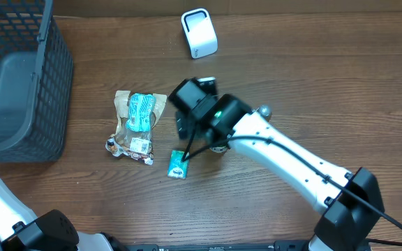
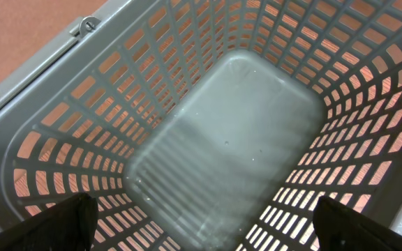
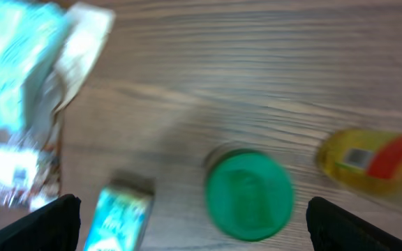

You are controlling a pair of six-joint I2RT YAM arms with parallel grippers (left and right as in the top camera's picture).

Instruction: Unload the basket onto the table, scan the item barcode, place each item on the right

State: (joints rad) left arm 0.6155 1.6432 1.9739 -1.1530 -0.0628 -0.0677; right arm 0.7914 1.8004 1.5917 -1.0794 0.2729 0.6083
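right gripper point(image 3: 201, 223): fingers released, spread wide above green-capped item point(image 3: 248, 195), nothing grasped | item: stood mid-desk, apparently cap up, so a top grasp is allowed | scanner point(image 1: 199, 33): set near far edge | left gripper point(image 2: 211, 226): fingers released, parked over basket point(image 2: 82, 90), left edge

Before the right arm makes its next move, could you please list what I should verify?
1. Right gripper open, gripping nothing: ok.
2. Left gripper open above the basket: ok.
3. Scanner unobstructed on the table's far side: ok.
4. Barcode located on the green-capped item below the right gripper: cannot tell, only its cap shows.
5. Teal packet apart from the green-capped item: ok.
6. Right wrist view sharp enough to aim: not ok, blurred.
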